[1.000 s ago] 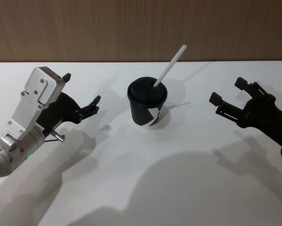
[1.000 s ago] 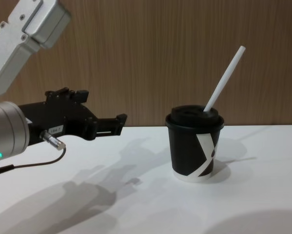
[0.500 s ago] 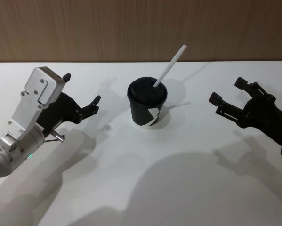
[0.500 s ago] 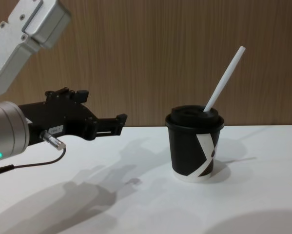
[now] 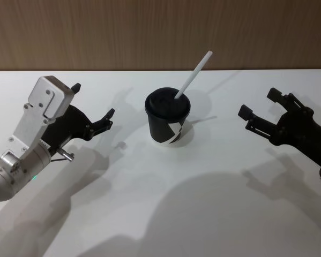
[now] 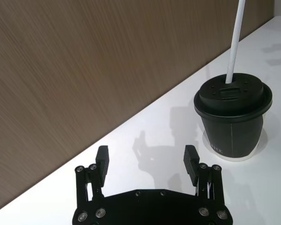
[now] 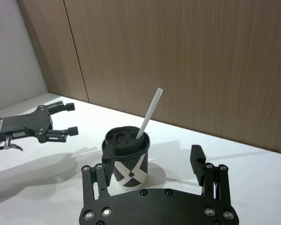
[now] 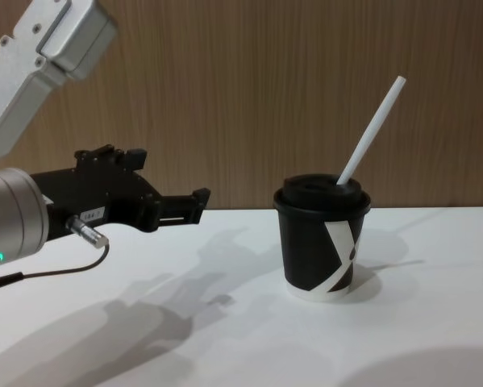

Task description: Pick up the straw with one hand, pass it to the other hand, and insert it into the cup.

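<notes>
Tools left (image 5: 93,100) and right (image 5: 259,103) gape wide, holding nothing.

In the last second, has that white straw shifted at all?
No. In the head view the straw leans the same way from the lid of the cup, its tip at the same spot against the wooden wall.

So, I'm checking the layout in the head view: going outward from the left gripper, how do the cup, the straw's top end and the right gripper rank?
1. The cup, centre of the table.
2. The straw tip, leaning up and rightward.
3. The right gripper, far right.
</notes>
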